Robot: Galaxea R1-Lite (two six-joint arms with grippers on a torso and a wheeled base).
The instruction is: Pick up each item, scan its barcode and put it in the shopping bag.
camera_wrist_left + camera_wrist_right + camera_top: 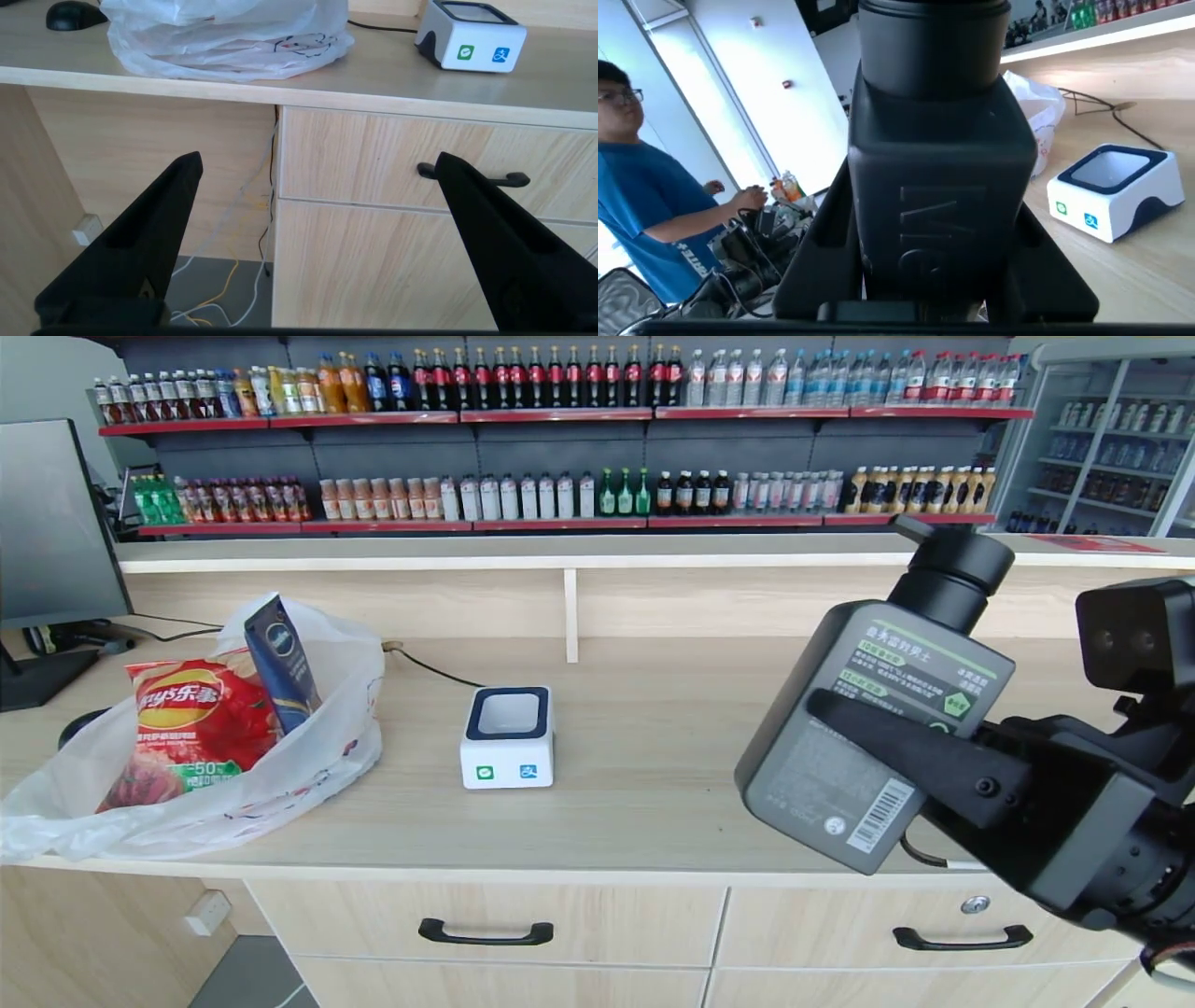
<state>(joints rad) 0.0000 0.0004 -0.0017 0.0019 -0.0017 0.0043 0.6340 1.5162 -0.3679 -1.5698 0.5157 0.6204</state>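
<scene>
Left gripper (318,233): fingers spread wide, nothing between them. It sits just above the counter edge, facing the light wood drawer fronts (392,168).

Light wood counter (653,775), left part: translucent white plastic shopping bag (308,765) lying slumped with its mouth open. Inside it are a red crisp packet (196,719) and a dark blue upright pouch (280,663), the pouch leaning against the packet's right side.

Counter, middle: small white box scanner with a dark blue-rimmed window on top (507,737), just right of the bag and apart from it. A cable runs back from it.

Right: dark grey flat-sided plastic bottle with a black cap (868,728), off the counter and well right of the scanner. It is tilted, cap up and to the right, with the barcode label (892,814) at its lower end facing the head camera.

Right gripper (840,719): closed on the bottle's body, one black finger (896,747) lying across the labelled face.
</scene>
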